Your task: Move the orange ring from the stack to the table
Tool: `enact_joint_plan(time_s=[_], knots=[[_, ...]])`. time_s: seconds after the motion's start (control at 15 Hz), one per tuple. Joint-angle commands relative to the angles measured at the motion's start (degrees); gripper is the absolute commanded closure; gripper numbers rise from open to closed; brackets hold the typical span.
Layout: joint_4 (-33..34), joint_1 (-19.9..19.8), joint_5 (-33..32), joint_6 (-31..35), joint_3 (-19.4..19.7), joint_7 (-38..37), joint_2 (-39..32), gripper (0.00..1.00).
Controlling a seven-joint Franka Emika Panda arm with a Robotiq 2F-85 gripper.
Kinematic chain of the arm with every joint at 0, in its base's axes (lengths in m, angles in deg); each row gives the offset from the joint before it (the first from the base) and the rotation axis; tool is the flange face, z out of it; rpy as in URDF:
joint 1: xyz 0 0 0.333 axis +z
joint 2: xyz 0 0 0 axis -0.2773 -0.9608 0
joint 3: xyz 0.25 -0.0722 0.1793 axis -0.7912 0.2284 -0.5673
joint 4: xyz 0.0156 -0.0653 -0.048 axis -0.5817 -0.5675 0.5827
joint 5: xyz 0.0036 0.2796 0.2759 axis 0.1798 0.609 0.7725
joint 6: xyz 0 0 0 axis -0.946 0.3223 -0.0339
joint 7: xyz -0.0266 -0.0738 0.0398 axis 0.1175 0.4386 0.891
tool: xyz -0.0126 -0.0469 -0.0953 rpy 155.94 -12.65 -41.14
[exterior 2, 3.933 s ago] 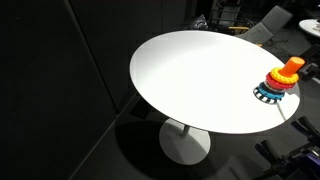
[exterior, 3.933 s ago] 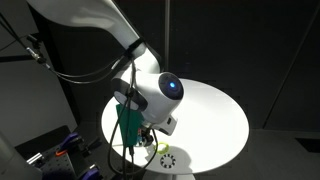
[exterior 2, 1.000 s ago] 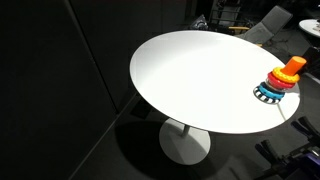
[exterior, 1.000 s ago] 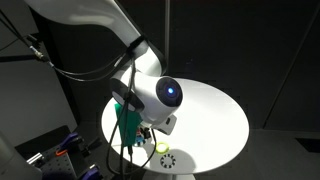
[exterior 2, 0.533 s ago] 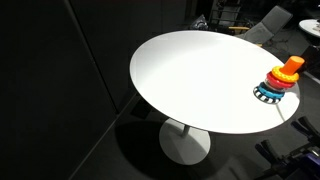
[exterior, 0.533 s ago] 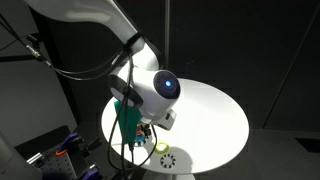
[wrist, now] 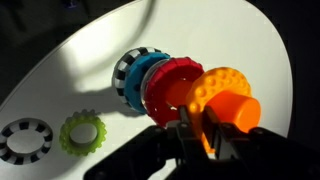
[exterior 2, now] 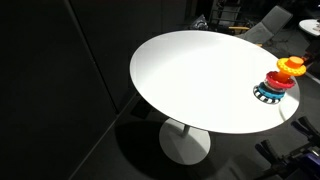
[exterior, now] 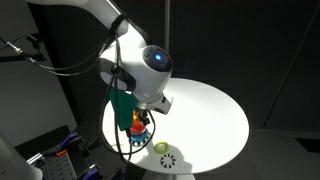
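The stack lies across the wrist view: a black-and-white toothed disc, a blue base and a red ring. The orange ring is at its near end, bumpy rim towards the red ring. My gripper is shut on that rim, one finger on each side. In an exterior view the orange ring sits just above the stack at the edge of the white table. From the opposite side my gripper hangs over the table's near edge with the orange ring in it. The peg's orange top shows through the orange ring.
A yellow-green toothed ring and a black-and-white toothed ring lie loose on the table beside the stack; an exterior view shows the yellow-green one too. The table's edge runs close to the stack. Dark surroundings and cables lie beyond.
The arm has risen and swung a little, so the gripper and the orange ring now show under it. The orange ring has lifted slightly off the red ring. The jaws closed on the orange ring.
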Motion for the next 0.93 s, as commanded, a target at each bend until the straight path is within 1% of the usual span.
enact_joint_plan(time_s=[0.0,0.27,0.53,0.87], knots=[[-2.4,0.4,-3.1,0.8,-0.1,-4.1,5.8,0.93],[-2.5,0.6,-5.3,0.1,0.2,-7.3,9.2,0.94],[-2.5,1.0,-6.2,0.1,0.3,-9.8,12.7,0.94],[-1.9,3.1,-7.1,1.6,-0.8,-14.5,14.4,0.94]])
